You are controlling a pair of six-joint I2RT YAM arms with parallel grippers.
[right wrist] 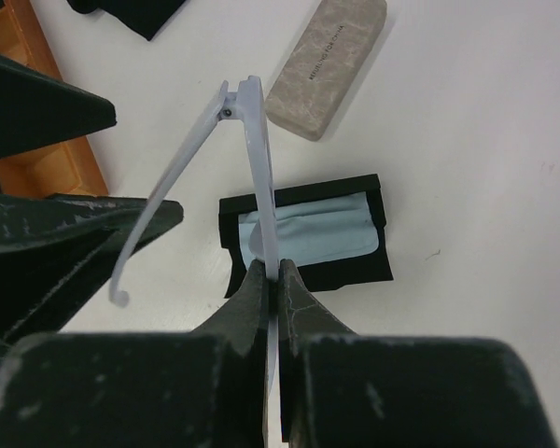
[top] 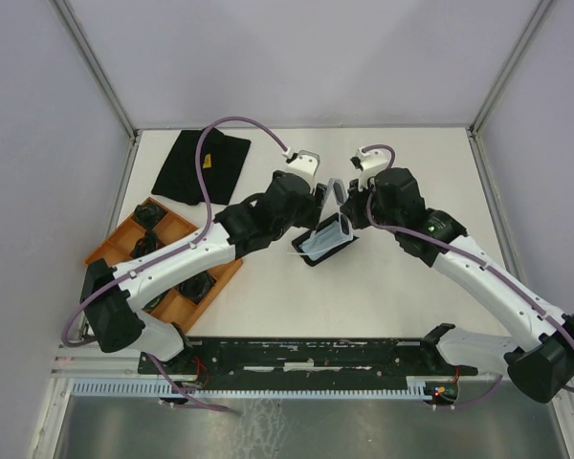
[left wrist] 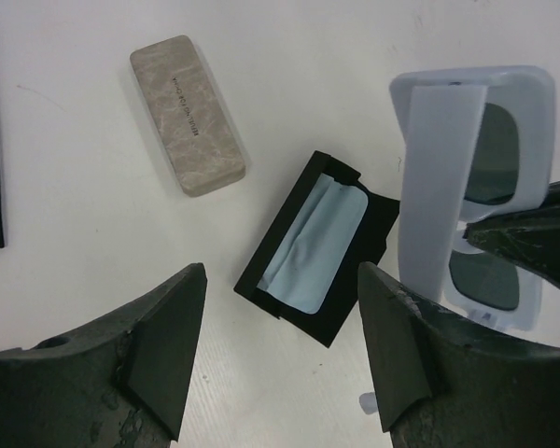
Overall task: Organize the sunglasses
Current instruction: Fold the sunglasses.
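Note:
The pale lavender-white sunglasses (right wrist: 259, 159) hang above the table, and my right gripper (right wrist: 276, 276) is shut on their front frame. One temple (right wrist: 159, 210) swings out to the left. In the left wrist view these sunglasses (left wrist: 439, 177) stand at the right, with a right finger (left wrist: 532, 233) across the lens. My left gripper (left wrist: 282, 303) is open and holds nothing, just left of the sunglasses. Below both lies an open black case (left wrist: 383, 224) lined with a light blue cloth (left wrist: 313, 243). From above, the sunglasses (top: 337, 190) sit between the left gripper (top: 316, 205) and the right gripper (top: 347, 207).
A closed grey case (left wrist: 187, 114) lies on the table beyond the black case (top: 309, 258). An orange tray (top: 110, 247) holding dark items sits at the left edge. A black cloth (top: 201, 163) lies at the back left.

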